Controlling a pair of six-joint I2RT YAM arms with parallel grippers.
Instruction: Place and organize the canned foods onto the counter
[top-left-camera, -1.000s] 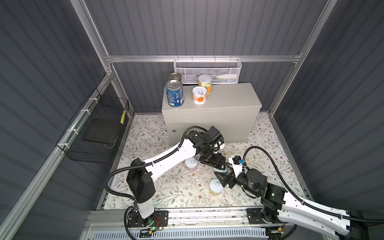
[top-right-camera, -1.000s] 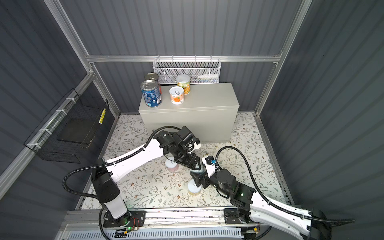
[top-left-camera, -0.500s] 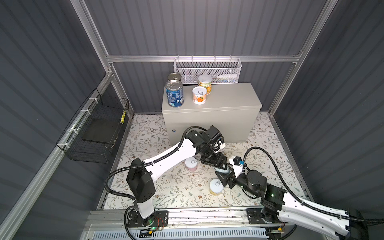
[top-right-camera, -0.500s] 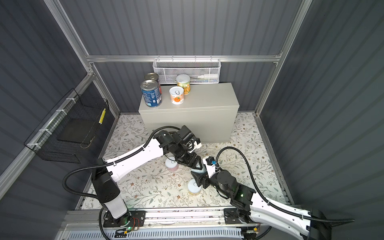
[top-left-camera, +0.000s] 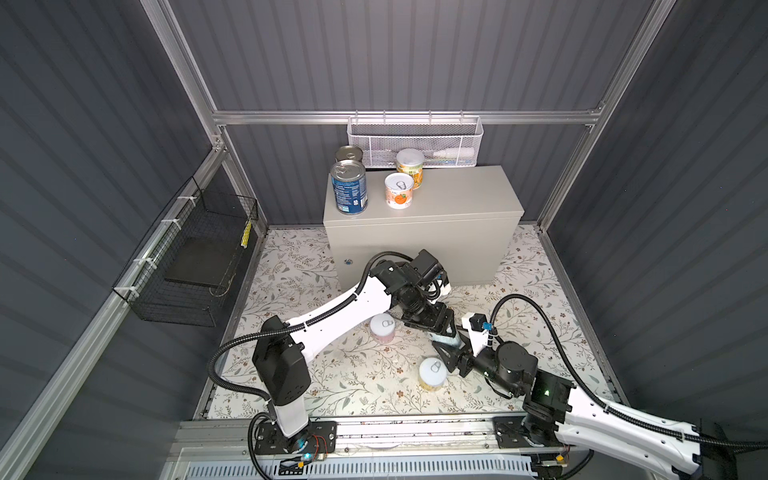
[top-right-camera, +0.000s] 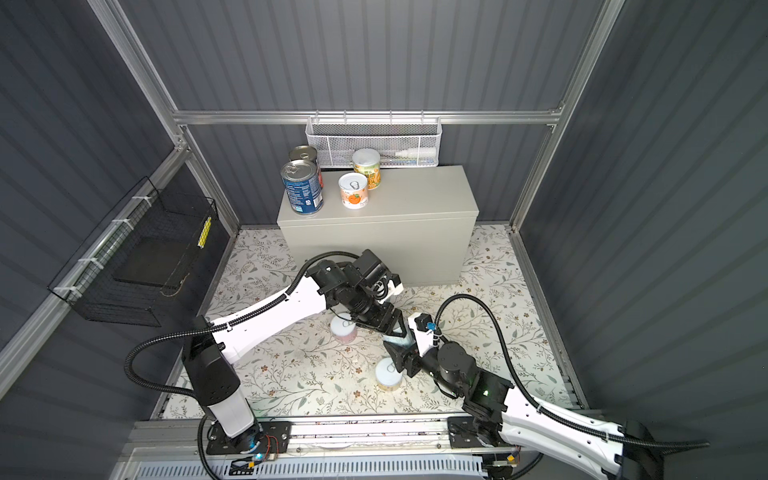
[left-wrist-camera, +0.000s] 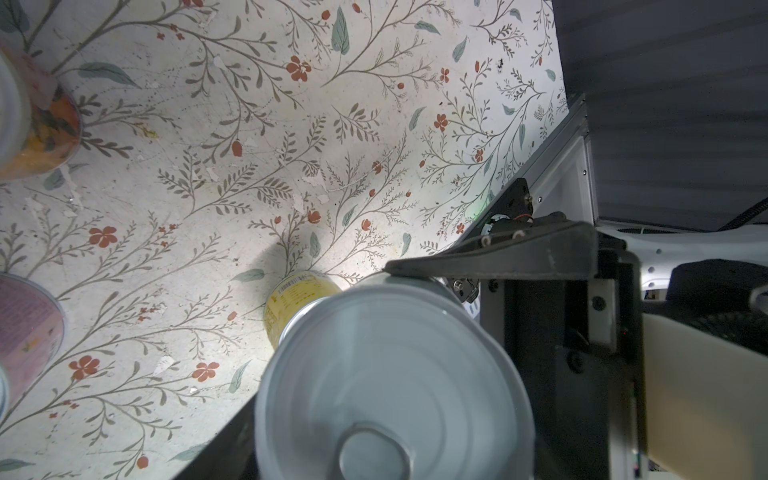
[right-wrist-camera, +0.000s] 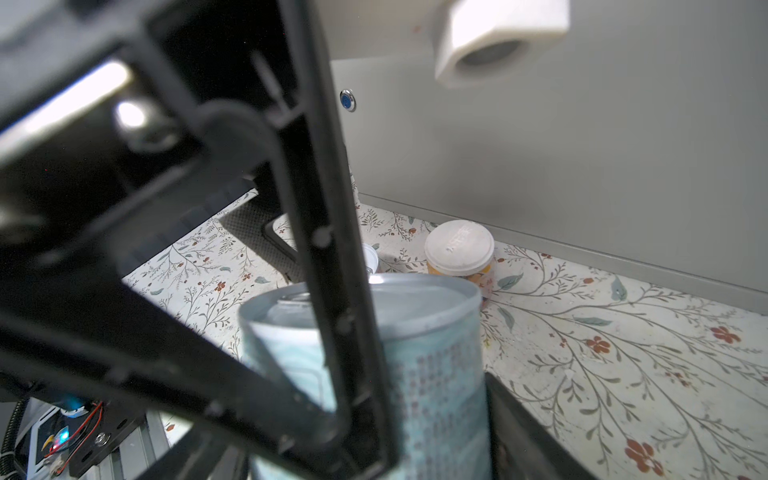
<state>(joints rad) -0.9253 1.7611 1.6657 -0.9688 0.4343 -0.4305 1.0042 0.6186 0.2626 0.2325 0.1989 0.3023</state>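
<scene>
Left wrist view: left gripper (left-wrist-camera: 386, 395) clamps pale-blue can (left-wrist-camera: 395, 357); right gripper (top-left-camera: 451, 347) grips it too (yellow can (left-wrist-camera: 297, 297) nearby).

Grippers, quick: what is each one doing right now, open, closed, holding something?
Left gripper: closed on the pale blue can.
Right gripper: closed on the same pale blue can.

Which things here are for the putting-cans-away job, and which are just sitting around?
For the job: counter; on it, blue can, silver-lidded can, orange can, yellow-orange can; down below, pink can, yellow can, white-lidded can; gripped, pale can.

Just around: white basket, black basket.
</scene>
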